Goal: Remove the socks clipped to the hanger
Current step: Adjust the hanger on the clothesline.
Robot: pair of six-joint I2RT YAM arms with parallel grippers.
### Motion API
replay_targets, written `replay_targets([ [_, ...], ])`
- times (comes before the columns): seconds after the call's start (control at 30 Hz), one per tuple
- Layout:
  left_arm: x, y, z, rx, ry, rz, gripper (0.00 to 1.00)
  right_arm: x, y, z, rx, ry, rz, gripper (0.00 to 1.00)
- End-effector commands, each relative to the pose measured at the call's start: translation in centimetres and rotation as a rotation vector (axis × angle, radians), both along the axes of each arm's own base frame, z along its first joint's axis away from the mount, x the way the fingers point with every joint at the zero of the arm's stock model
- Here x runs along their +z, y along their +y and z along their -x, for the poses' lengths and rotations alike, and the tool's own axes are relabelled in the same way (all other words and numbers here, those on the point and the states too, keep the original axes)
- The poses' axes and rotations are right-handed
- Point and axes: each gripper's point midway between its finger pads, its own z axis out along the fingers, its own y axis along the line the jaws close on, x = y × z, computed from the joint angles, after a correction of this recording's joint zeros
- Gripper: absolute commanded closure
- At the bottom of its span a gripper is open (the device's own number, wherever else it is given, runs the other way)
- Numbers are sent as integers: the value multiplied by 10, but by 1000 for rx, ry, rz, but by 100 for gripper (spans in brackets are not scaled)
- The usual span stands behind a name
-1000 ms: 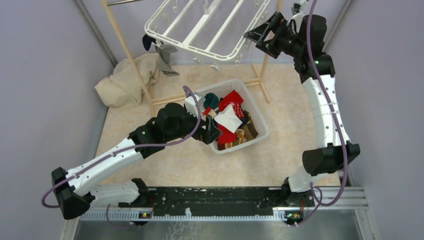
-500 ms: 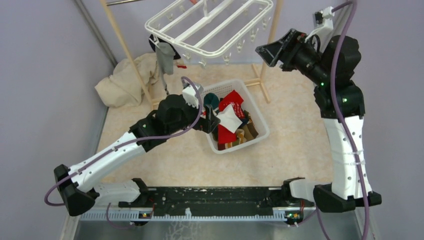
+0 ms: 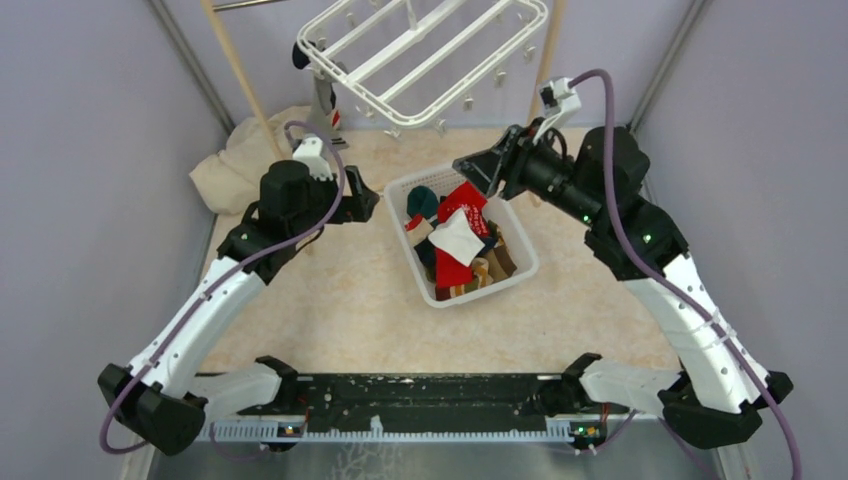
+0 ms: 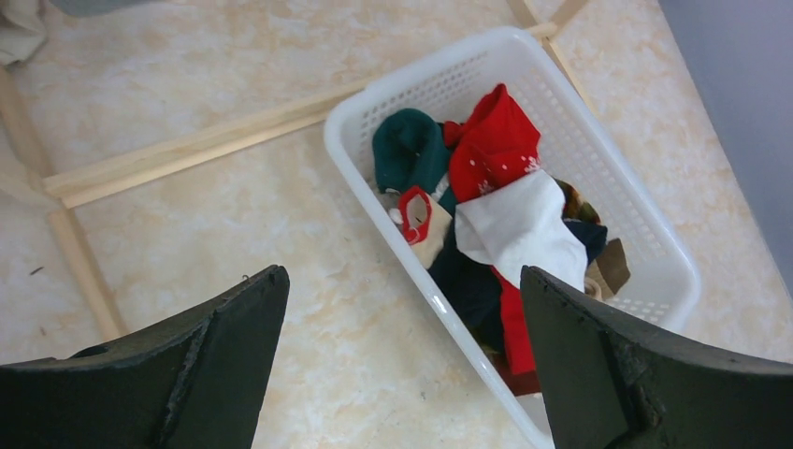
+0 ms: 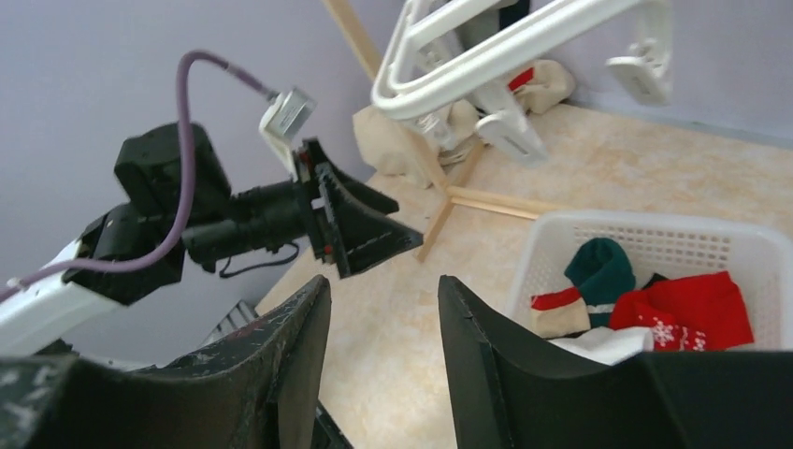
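The white hanger hangs at the top, and its corner shows in the right wrist view. A grey sock and a dark one are clipped at its left corner. My left gripper is open and empty, low between the hanger's left corner and the white basket. In its own view it looks down on the floor and the basket rim. My right gripper is open and empty over the basket's far edge, below the hanger. Its own view faces the left gripper.
The basket holds loose socks: red, green and white. Wooden poles stand either side of the hanger, with base rails on the floor. A beige cloth lies at the back left. Walls are close on both sides.
My left gripper pulled back from above the basket's left edge, up and to the left. My right arm moved from beside the hanger to the basket's far edge. The hanger swung.
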Motion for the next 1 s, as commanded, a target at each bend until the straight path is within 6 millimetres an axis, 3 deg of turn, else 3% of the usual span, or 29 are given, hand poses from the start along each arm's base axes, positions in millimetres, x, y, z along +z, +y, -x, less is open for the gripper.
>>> replay_targets([
  [0.0,18,19,-10,32,-44,16,1,34,22,14,13,-163,-70,54],
  [0.23,42,43,-41,70,-92,27,1,27,64,20,-78,-234,-77,52],
  [0.5,57,64,-76,100,-130,60,1,8,97,-5,-144,-234,-131,51],
  [0.73,64,70,-104,100,-168,94,1,15,121,-15,-153,-277,-175,45],
  [0.97,68,68,-111,84,-180,116,1,14,134,-34,-232,-279,-187,37],
])
